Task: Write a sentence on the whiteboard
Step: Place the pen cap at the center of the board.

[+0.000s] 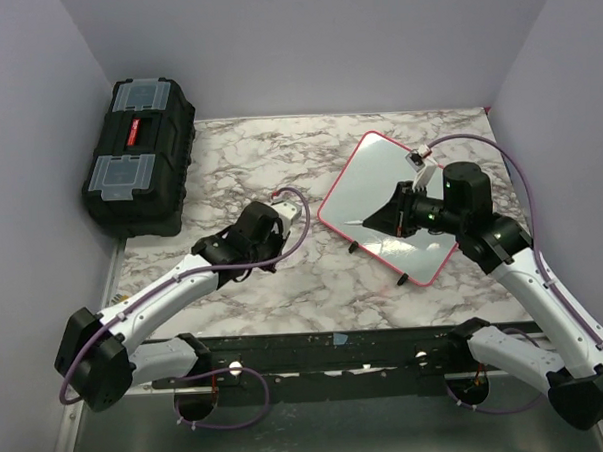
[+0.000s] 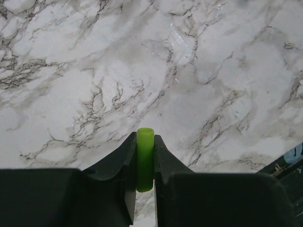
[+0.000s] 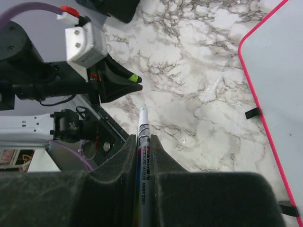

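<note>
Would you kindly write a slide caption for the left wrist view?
Left gripper pinches a short green plastic marker cap over the white marble-patterned tabletop.

Robot lab cell: plain walls (image 1: 324,45) enclosing a marble tabletop (image 1: 268,157)

One whiteboard (image 1: 365,188), toolbox (image 1: 138,158), marker (image 3: 142,142) — perhaps cap (image 2: 145,158).

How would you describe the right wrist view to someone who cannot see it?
The right gripper is shut on a grey whiteboard marker, its tip pointing out over the white marble-patterned table. A white board with a red-pink frame lies at right; the left gripper holds a green cap at upper left.
</note>
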`<state>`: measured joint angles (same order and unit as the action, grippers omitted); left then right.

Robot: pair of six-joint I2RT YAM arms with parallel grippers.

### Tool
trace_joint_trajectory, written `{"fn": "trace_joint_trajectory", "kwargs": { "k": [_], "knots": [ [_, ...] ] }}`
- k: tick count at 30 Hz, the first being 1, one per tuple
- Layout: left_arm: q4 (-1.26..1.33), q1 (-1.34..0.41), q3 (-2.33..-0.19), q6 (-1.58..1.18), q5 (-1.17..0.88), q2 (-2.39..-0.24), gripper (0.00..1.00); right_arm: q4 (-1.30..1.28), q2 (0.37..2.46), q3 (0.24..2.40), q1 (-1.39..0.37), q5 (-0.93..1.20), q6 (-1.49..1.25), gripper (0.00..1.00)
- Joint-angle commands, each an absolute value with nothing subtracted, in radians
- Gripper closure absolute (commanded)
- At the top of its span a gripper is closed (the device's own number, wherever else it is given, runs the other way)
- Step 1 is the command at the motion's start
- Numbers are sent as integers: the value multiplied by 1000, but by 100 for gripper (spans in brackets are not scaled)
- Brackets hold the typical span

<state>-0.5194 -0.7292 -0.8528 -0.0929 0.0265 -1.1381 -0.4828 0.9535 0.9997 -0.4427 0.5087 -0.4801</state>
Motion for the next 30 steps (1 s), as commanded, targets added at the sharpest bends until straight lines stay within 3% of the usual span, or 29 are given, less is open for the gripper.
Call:
{"fn": "trace_joint_trajectory", "kwargs": {
  "k": [1, 10, 14, 18, 20, 30],
  "knots": [
    [-352, -684, -779, -234, 47, -1208, 100, -451, 944, 1001, -436, 411, -475, 99],
    [-290, -624, -744, -374, 50, -1301, 100, -461, 929, 1038, -437, 280, -519, 99],
    [-225, -618, -698, -463, 115, -1340, 86, -424, 925, 1028, -437, 264, -541, 99],
    [-193, -618, -673, -525, 150, -1362, 82, -421, 940, 1034, -437, 269, -545, 99],
    [-172, -617, -649, -565, 184, -1355, 70, -429, 949, 1038, -436, 270, -543, 99],
    [-174, -617, -617, -684, 260, -1351, 32, -431, 966, 1047, -437, 254, -537, 99]
  ]
}}
